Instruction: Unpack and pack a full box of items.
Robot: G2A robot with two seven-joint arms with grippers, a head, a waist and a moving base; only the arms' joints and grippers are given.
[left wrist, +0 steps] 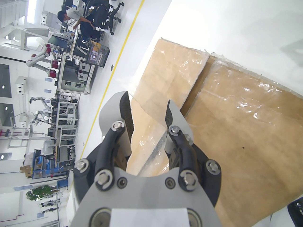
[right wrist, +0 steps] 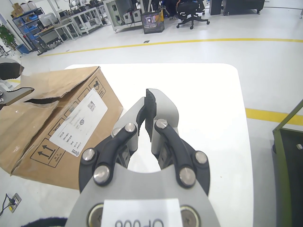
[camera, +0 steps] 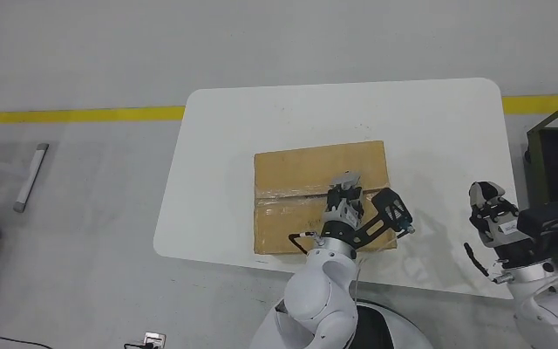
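A brown cardboard box [camera: 296, 188] with clear tape over its top seam lies in the middle of the white table [camera: 436, 122]. My left gripper [camera: 346, 185] hovers over the box's near right part. In the left wrist view it [left wrist: 146, 111] is open, its fingers either side of the edge of a slightly raised top flap [left wrist: 144, 128]. The right wrist view shows the box [right wrist: 35, 119] with its flaps parted and a white label [right wrist: 78, 128] on its side. My right gripper [right wrist: 147, 112] is shut and empty over bare table to the right of the box [camera: 488, 196].
A dark green cart [right wrist: 288, 154] stands just off the table's right edge [camera: 545, 144]. Bare table surface lies right of the box and beyond it. A yellow line [camera: 87, 113] runs along the floor behind the table.
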